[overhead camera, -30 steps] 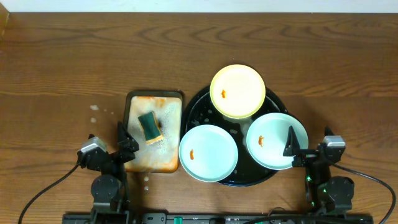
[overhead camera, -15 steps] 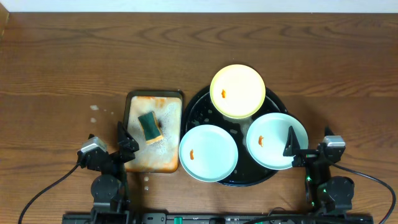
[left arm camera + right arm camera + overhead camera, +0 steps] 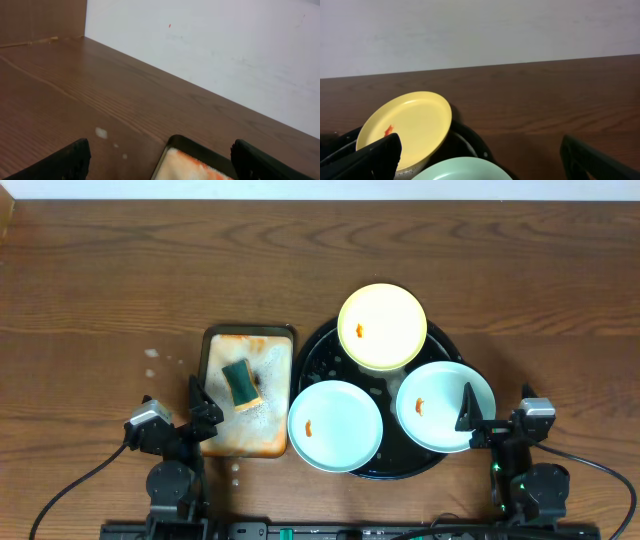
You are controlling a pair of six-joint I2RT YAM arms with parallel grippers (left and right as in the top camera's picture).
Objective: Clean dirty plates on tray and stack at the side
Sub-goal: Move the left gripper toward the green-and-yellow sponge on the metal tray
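Note:
The black round tray (image 3: 322, 352) sits right of centre with three plates on it. The pale yellow plate (image 3: 382, 326) leans at its far edge. One mint-green plate (image 3: 335, 425) lies at its near left, another mint-green plate (image 3: 445, 406) at its near right. Each has a small orange smear. My left gripper (image 3: 203, 412) is open and empty at the near edge of the table. My right gripper (image 3: 490, 420) is open and empty beside the right green plate. The right wrist view shows the yellow plate (image 3: 407, 127), a green plate (image 3: 462, 170) and the tray rim (image 3: 470, 140).
A rectangular rusty-orange tray (image 3: 247, 390) with foam holds a green-yellow sponge (image 3: 240, 383), left of the black tray. Its corner shows in the left wrist view (image 3: 192, 162). Small white spots (image 3: 152, 354) mark the table to its left. A pale wall runs behind the table.

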